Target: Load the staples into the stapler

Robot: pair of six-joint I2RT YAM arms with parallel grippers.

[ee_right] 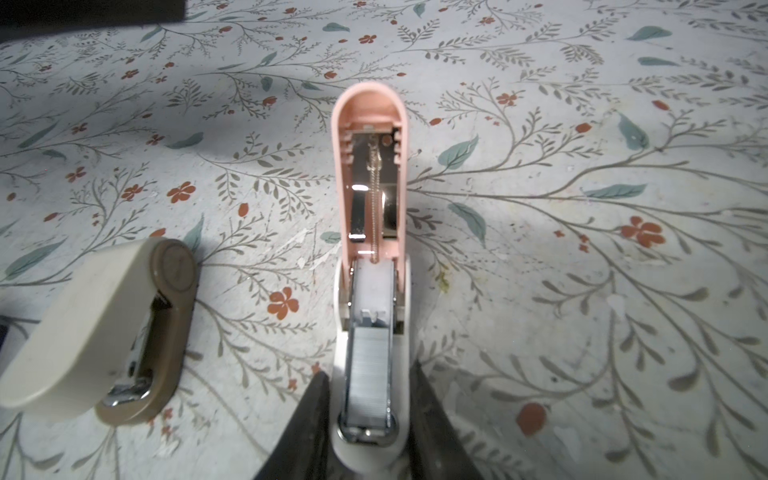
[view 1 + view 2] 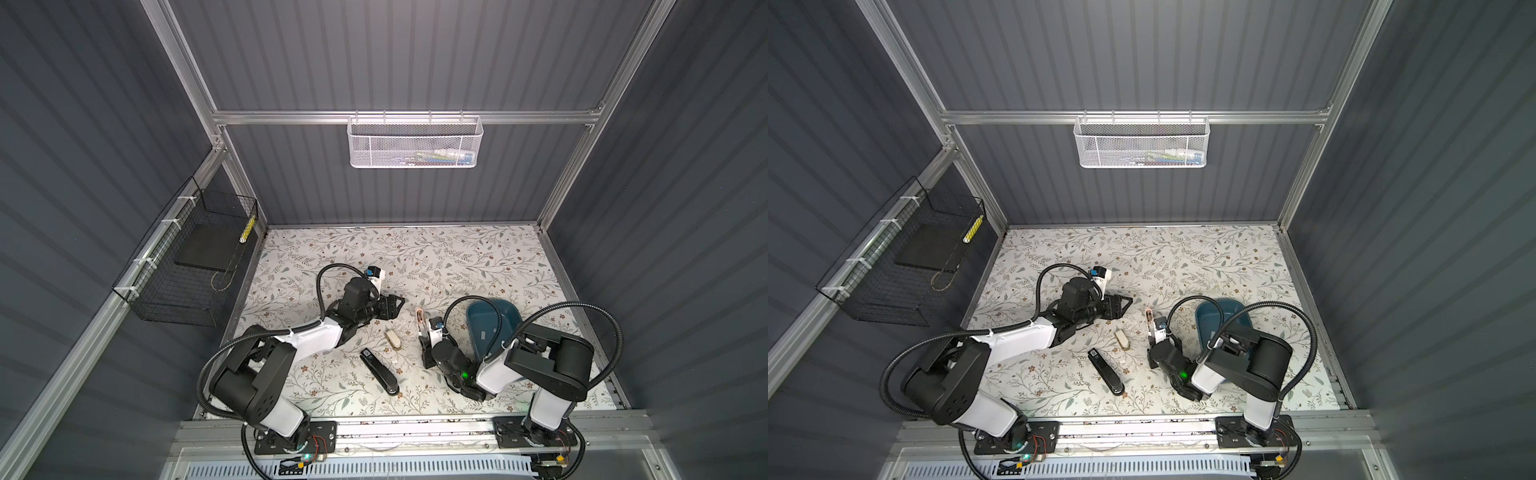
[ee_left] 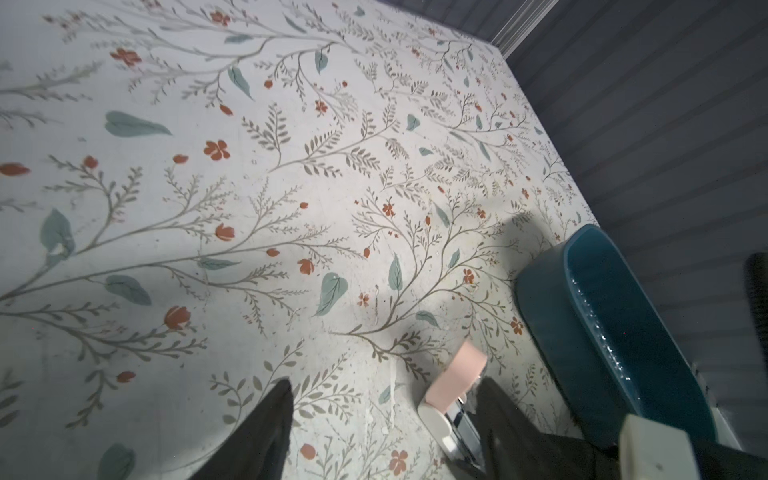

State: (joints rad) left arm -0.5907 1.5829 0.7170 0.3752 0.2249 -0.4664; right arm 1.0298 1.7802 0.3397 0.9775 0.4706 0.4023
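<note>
The staples [image 1: 370,374] are seen lying in the channel of the opened pink stapler [image 1: 369,274], whose white base is clamped by the right gripper [image 1: 369,370], while the left gripper [image 3: 384,382] is held wide apart near it.

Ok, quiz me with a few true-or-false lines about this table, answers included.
1. The pink stapler lies open. True.
2. Its channel is empty. False: staples sit in it.
3. The left gripper holds the black stapler. False: it is open and empty; the black stapler lies alone on the table.
4. The right gripper grips the pink stapler's white base. True.
</note>
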